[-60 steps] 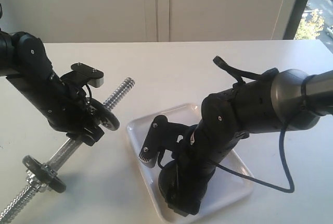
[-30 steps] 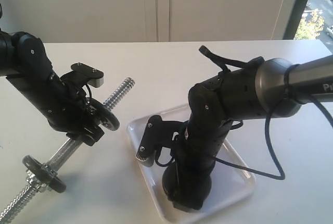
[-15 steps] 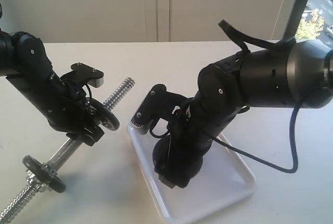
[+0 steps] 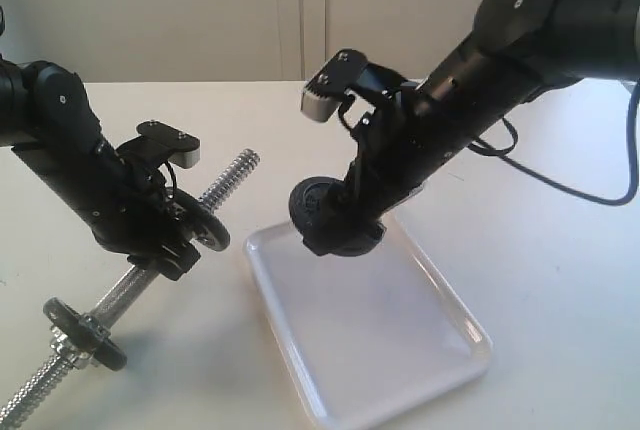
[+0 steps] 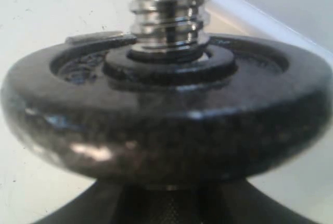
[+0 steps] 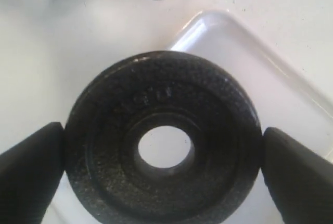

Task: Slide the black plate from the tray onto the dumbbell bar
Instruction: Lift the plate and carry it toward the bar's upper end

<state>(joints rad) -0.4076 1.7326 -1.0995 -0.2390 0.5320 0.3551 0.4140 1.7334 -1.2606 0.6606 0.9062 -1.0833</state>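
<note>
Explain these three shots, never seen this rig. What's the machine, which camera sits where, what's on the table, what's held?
It is a robot with two black arms, each ending in a two-fingered gripper. The wide picture comes from a camera off the arms. The two close-ups come from a camera on each wrist. A white tray lies on the white table. The left gripper clamps a chrome dumbbell bar that carries two dark discs; one of them fills the left wrist view. The right gripper holds the black plate by its rim, with fingers on either side, in the air over one end of the tray.
</note>
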